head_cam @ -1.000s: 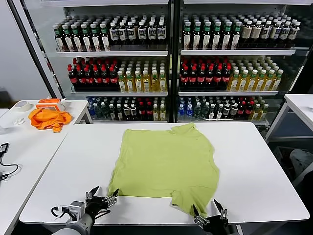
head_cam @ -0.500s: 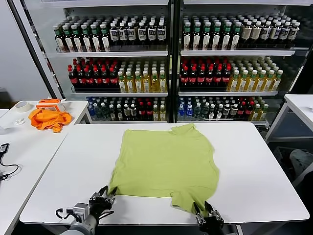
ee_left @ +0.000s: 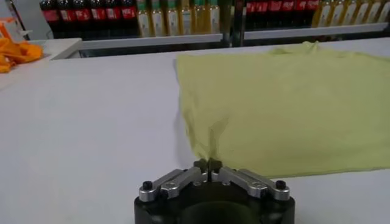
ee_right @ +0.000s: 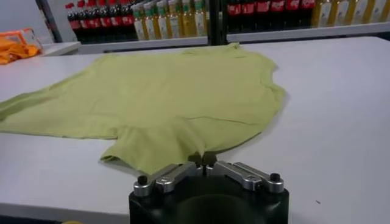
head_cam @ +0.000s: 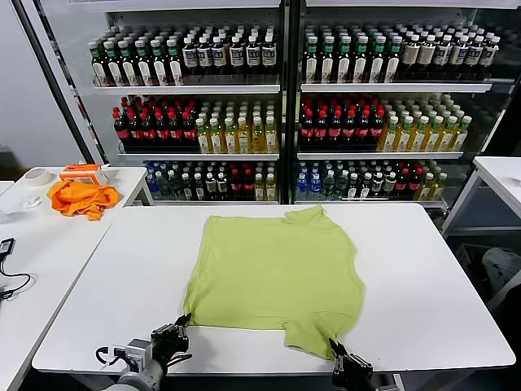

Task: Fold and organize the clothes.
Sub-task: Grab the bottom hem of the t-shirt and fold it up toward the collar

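Both grippers pinch the T-shirt at the tabletop's near edge.
Left gripper (head_cam: 181,324) sits near the near-left corner of the tabletop (head_cam: 431,269), fingers fully closed on the near-left corner of the lime T-shirt (head_cam: 277,273); the left wrist view shows cloth (ee_left: 286,103) pulled up into a small peak between the tips (ee_left: 209,164). Right gripper (head_cam: 336,349) at the near edge, right of centre, fingers closed together on the shirt's near-right hem (ee_right: 164,97), per right wrist view (ee_right: 203,159). Shirt lies flat, spread mid-tabletop. Orange cloth (head_cam: 80,198) on a separate side table at left.
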### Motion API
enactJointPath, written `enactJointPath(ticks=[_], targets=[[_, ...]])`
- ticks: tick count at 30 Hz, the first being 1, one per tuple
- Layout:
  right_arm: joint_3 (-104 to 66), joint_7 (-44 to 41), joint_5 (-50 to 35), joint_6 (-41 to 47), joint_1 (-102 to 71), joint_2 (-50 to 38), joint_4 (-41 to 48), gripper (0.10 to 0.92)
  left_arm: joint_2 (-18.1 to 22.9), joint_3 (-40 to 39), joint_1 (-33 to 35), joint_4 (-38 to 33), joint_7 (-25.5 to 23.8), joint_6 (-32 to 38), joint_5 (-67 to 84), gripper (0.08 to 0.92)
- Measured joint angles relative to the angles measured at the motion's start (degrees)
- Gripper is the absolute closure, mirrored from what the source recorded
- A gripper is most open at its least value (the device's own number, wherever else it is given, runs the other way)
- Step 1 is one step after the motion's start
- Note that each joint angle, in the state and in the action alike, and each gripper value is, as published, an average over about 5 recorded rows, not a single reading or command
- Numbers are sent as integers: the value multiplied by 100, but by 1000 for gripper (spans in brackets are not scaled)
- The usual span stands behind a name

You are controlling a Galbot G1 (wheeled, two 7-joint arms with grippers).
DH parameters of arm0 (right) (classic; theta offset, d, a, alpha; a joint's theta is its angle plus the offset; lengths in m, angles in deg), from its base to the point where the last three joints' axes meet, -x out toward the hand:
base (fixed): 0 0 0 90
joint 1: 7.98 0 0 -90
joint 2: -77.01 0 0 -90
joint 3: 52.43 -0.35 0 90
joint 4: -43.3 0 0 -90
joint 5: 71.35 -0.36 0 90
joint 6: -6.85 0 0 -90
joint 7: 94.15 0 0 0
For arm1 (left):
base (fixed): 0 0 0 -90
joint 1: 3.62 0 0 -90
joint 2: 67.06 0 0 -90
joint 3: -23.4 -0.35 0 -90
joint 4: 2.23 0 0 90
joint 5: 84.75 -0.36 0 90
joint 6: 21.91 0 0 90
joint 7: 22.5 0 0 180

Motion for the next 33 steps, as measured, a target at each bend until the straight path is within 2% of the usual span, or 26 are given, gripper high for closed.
enactJointPath(ticks=[14, 22, 25, 33], targets=[[-526, -92, -68, 106, -1073, -213, -924, 920, -565, 661, 1256, -1184, 219, 66, 422, 917], [-539, -92, -84, 108, -1130, -192, -991, 919, -641, 774, 1558, -1352, 223, 157, 500, 917], [-541, -100, -55, 110, -1086, -191, -964, 882, -659, 790, 1568, -1325, 206, 188, 512, 917], [-313, -120, 103, 103, -771, -106, -645, 656, -689, 807, 1611, -1256, 171, 225, 514, 917]])
